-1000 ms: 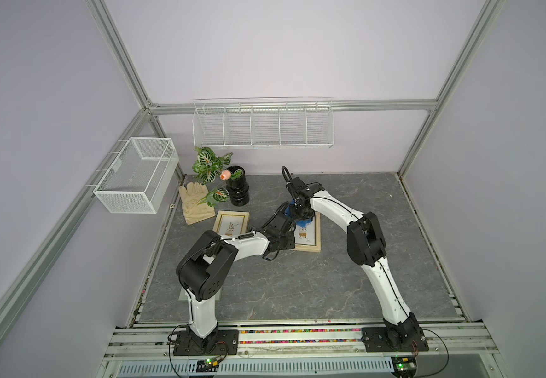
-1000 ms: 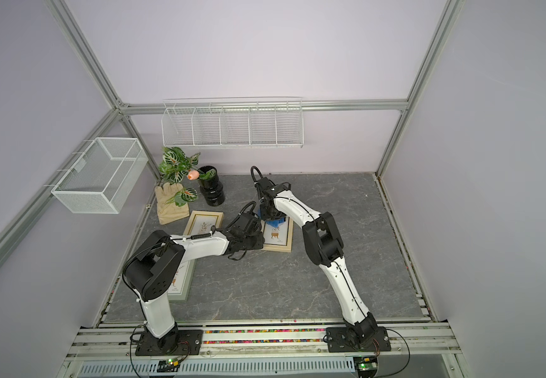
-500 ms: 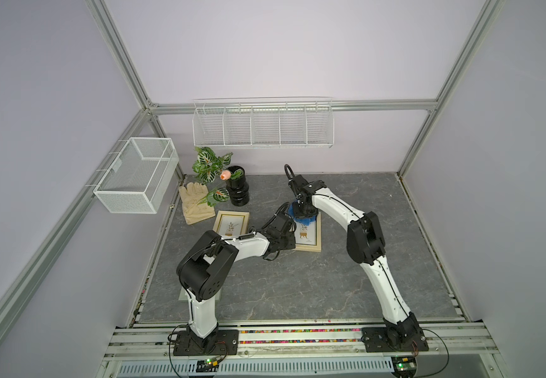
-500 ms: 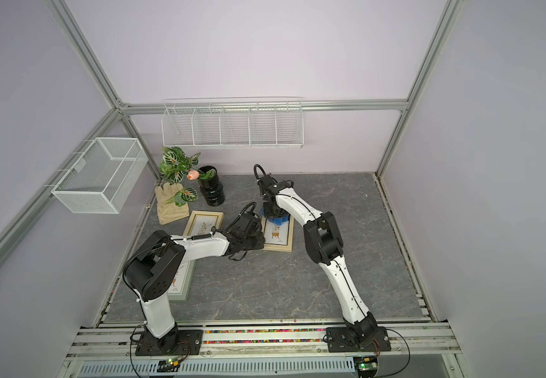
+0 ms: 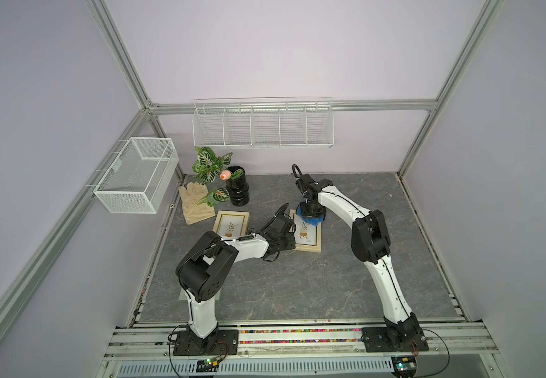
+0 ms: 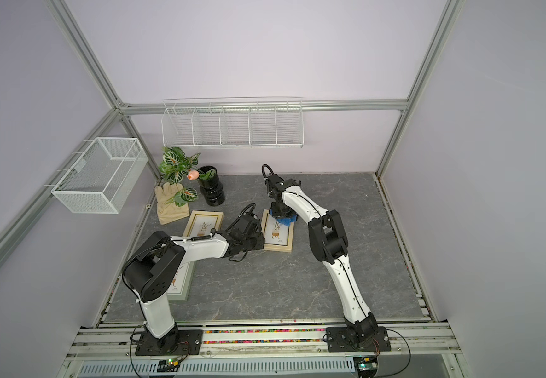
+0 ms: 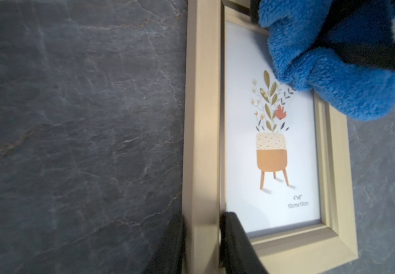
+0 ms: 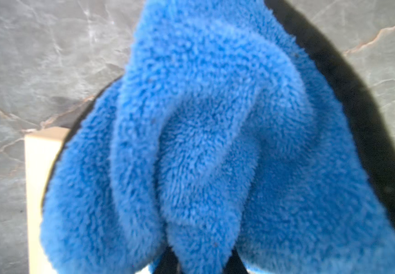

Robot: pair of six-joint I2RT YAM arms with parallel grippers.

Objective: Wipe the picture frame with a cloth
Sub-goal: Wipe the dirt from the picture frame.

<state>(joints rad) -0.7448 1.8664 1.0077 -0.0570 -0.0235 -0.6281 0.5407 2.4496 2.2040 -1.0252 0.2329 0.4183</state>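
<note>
Left wrist view: white paper insert (image 7: 239,118) in the gold picture frame (image 7: 201,142) carries two small grey lines just below the drawn pot (image 7: 272,154): 4"x6", then 10cmx15cm, slightly blurred. Nothing else legible

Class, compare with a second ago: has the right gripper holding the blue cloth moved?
Yes. The right gripper with the cloth has slid slightly across the picture frame, away from the black vase.
</note>
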